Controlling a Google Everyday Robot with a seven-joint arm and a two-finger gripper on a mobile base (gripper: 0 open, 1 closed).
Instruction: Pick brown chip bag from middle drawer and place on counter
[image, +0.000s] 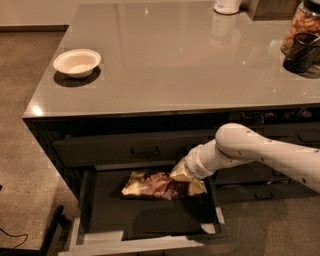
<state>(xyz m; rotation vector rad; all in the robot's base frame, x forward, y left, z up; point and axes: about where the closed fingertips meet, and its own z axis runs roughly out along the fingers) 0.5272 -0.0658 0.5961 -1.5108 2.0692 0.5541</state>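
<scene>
The brown chip bag (150, 185) hangs slightly tilted over the open middle drawer (145, 242), just above its dark floor, where it casts a shadow. My gripper (184, 175) reaches in from the right at the end of the white arm and is shut on the bag's right end. The bag's cream edge hides most of the fingers. The counter (190, 60) is the glossy grey top above the drawers.
A white bowl (77, 62) sits at the counter's left. A dark cup (300, 52), a jar of snacks (302, 25) and a white container (227, 6) stand at the back right. The closed top drawer (145, 150) is just above the bag.
</scene>
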